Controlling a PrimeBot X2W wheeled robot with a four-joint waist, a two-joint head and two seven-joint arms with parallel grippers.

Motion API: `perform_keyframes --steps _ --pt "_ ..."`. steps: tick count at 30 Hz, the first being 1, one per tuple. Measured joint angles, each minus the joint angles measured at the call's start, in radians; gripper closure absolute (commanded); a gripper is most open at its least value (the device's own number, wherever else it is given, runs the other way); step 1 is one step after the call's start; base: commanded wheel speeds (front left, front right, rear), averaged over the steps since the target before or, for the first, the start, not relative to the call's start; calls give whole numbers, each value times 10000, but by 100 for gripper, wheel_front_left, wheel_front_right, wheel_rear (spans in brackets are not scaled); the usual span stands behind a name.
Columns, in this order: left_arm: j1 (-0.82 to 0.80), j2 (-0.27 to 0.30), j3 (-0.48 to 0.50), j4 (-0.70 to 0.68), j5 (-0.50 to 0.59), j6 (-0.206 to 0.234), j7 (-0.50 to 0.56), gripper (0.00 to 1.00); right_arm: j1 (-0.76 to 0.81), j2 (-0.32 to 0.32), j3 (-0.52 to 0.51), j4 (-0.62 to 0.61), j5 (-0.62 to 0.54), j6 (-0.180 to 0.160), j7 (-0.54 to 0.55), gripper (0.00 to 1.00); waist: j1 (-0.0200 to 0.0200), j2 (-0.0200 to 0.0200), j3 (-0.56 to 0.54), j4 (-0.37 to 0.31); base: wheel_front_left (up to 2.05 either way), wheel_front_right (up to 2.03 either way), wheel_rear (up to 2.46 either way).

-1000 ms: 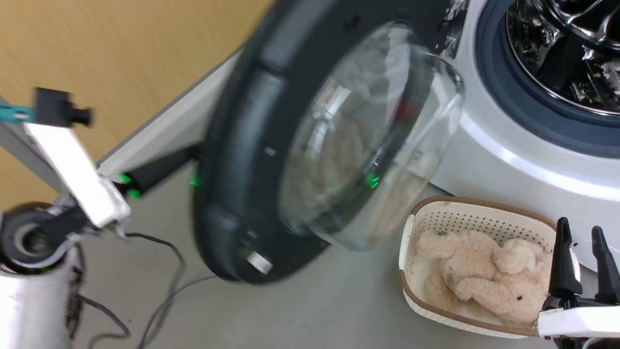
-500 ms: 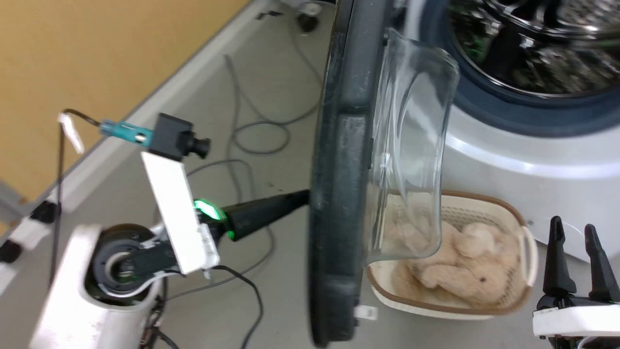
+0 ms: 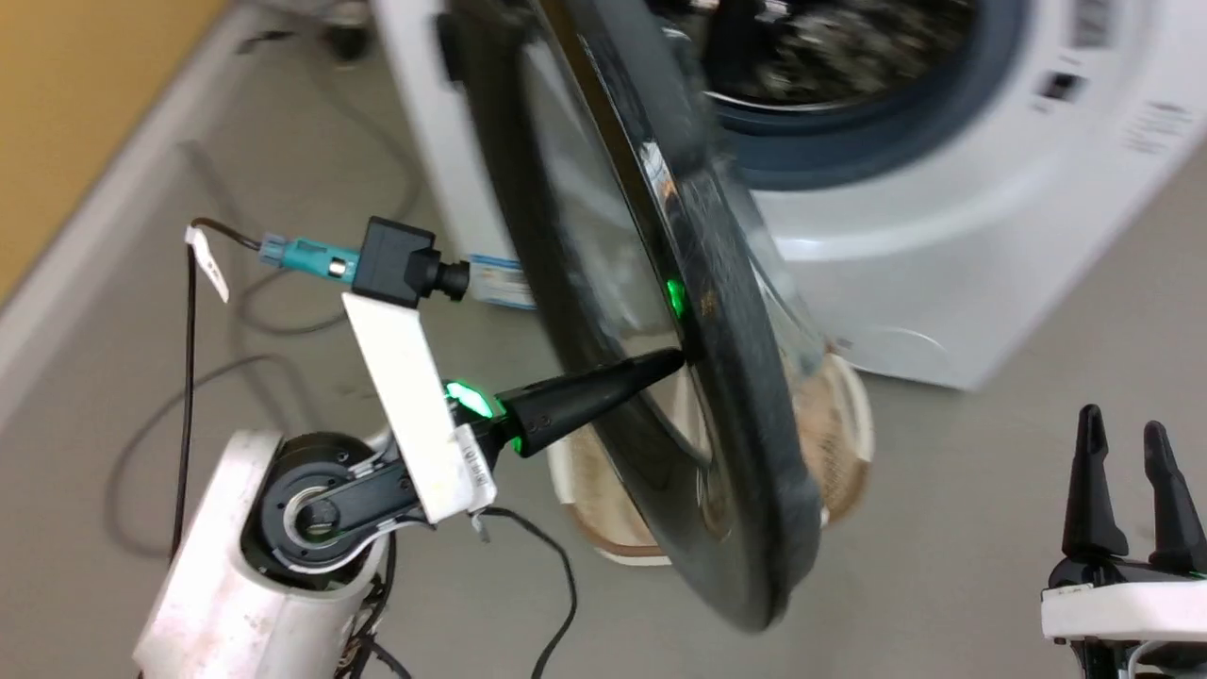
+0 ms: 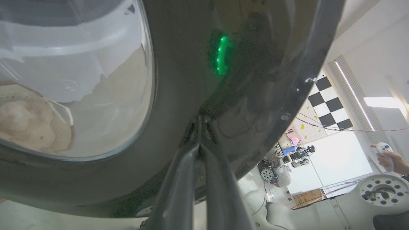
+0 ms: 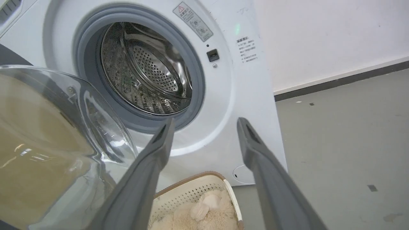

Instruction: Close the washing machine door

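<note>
Fingers of left gripper [image 3: 671, 359] clenched, holding nothing, tips on outer black face of washing machine door [image 3: 721, 302]; right gripper [image 3: 1122, 424] spread, idle. We judge push step midway: door half-swung, standing apart from washing machine [image 3: 943, 255] front. Next we need firm push toward drum until latch catches

Bright even light; head view motion-blurred; green glare on glossy washing machine door [image 4: 179, 95]

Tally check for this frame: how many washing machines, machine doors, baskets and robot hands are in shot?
washing machine: 1
washing machine door: 1
basket: 1
hands: 2, the left hand and the right hand
Total: 5
</note>
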Motion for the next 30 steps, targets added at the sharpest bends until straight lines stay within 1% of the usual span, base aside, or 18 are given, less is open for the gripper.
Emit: perform_keyframes --steps 5,11,12,16,18,19,23,24,27,30 --pt "-267 -198 -84 286 27 0 -639 100 -68 2 -10 -6 142 -2 0 0 -1 0 212 -1043 0 0 0" --pt "-803 -263 -242 702 314 0 -1655 100 -281 2 10 -42 393 -2 0 0 0 0 555 -2158 0 0 0" --pt "-1006 -245 -380 955 472 0 -2140 100 -321 2 23 -46 477 -2 0 0 0 0 726 -2627 0 0 0" --pt "-1169 -184 -660 1266 581 0 -2828 100 -338 2 48 -54 560 -2 0 0 0 0 916 -3100 0 0 0" --pt "-1187 -165 -777 1442 719 0 -3312 100 -338 2 46 -54 562 -2 0 0 0 0 972 -3234 0 0 0" --pt "-1198 -10 -1009 1603 1101 0 -3889 100 -337 2 33 -52 560 -2 0 0 0 0 949 -3274 0 0 0" --pt "-1165 401 -1693 1904 1883 0 -5258 100 -323 2 25 -69 522 -2 0 0 0 0 749 -3165 0 0 0" --pt "-1098 593 -2031 1971 2253 -2 -6073 100 -301 2 31 -121 418 -2 0 0 -1 0 630 -3070 0 0 0" --pt "-978 993 -2523 2242 3145 -2 -7478 100 -279 2 0 -303 184 -2 0 0 0 0 435 -2894 0 0 0" --pt "-828 1187 -2571 2899 4180 -2 -9095 100 -224 4 -29 -606 -190 -2 0 0 0 0 213 -2676 0 0 0"
